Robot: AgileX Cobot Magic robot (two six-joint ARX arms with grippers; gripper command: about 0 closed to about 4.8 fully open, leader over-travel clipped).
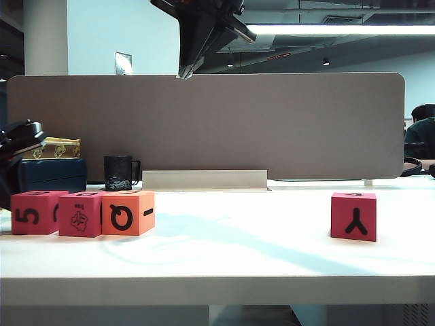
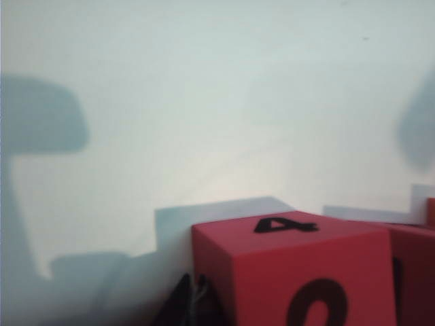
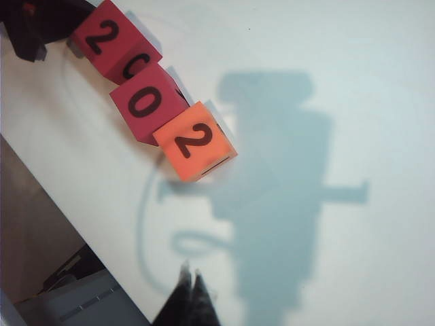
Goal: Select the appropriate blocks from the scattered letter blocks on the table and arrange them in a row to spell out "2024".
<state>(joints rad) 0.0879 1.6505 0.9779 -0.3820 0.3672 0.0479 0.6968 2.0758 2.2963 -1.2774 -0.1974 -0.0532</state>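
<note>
My right wrist view is showing what the exterior view cannot: three blocks (image 3: pixel 156 105) touching in a row on the white tabletop (image 3: pixel 340 81), their upper faces reading 2, 0, 2, the orange block (image 3: pixel 195 141) at one end. From the front, the same row is showing 5, a tree picture and Q. My left wrist view is giving a side marked 4 on a red block (image 2: pixel 299 272), close beside my left end effector (image 2: pixel 192 302), which is clenched on nothing. A fourth block (image 1: pixel 353 216) marked Y is sitting well apart on the right. A grey-brown partition (image 1: pixel 204 122) is closing off the back, with a black mug (image 1: pixel 118 172) beside it. My right end effector (image 3: pixel 189 292) is hanging high above the tabletop, pointing down, clenched and empty.
</note>
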